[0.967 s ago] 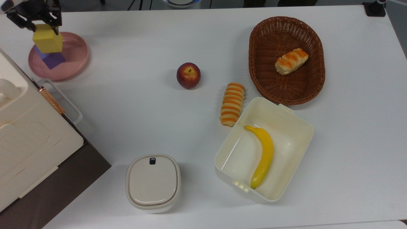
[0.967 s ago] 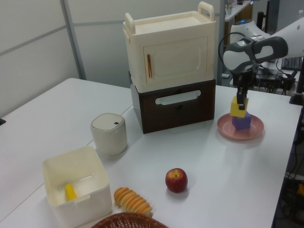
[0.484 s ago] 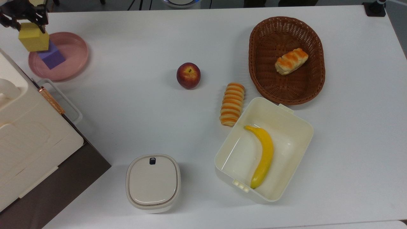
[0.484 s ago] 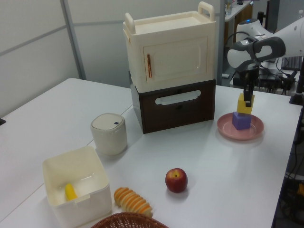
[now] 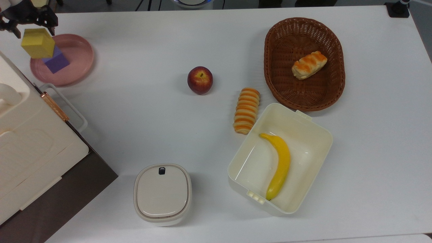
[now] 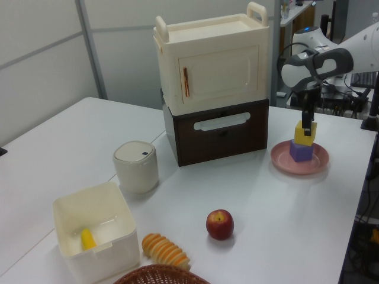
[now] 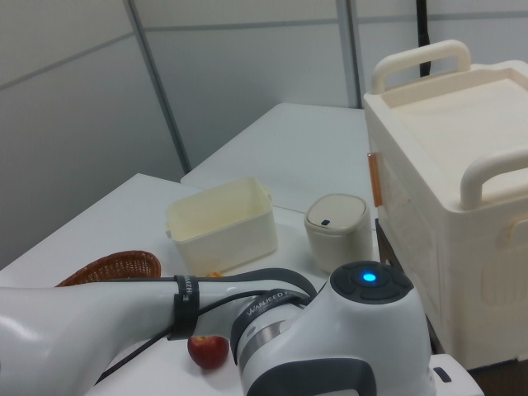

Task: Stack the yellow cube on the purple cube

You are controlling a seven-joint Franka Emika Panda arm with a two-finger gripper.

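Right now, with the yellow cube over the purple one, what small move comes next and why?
Probably lift the gripper straight up, clear of the stack. In the left view the yellow cube already appears to rest on the purple cube in the pink plate, so a sideways move risks knocking it off.

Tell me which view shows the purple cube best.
Left view: the purple cube shows two faces on the pink plate with the yellow cube on top. In the top view the yellow cube covers part of the purple cube. In the right view the arm blocks it.
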